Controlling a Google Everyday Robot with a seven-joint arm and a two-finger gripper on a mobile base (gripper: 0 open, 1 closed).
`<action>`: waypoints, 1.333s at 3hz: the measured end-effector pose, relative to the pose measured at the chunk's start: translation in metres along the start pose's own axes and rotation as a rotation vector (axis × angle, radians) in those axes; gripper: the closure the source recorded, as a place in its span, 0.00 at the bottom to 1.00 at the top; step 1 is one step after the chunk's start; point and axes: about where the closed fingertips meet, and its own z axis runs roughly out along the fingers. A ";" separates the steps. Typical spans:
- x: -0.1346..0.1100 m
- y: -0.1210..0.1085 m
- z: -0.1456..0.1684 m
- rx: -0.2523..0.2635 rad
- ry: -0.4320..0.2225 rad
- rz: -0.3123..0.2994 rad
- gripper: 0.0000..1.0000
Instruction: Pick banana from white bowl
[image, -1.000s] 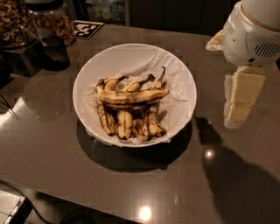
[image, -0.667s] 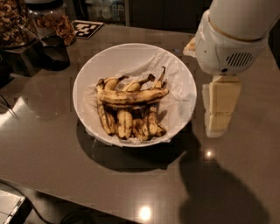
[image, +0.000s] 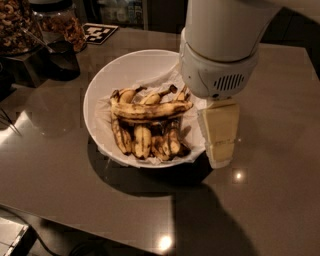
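Hovering my gripper (image: 219, 134) at the right rim of the white bowl (image: 132, 65), empty, fully open, I see the banana (image: 150, 110) lying across the bowl's middle; grasp and lift remain.

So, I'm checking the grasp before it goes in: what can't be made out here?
Camera view:
- Right rim of the bowl: hidden behind the arm and the gripper, which hangs at that edge.
- The darker bananas: middles covered by the banana lying across them.
- The nut jars: cut off by the top-left edge.
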 end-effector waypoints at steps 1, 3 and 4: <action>-0.013 -0.006 0.002 0.008 -0.039 -0.030 0.00; -0.062 -0.044 0.030 -0.073 -0.074 -0.135 0.00; -0.071 -0.057 0.043 -0.107 -0.088 -0.147 0.00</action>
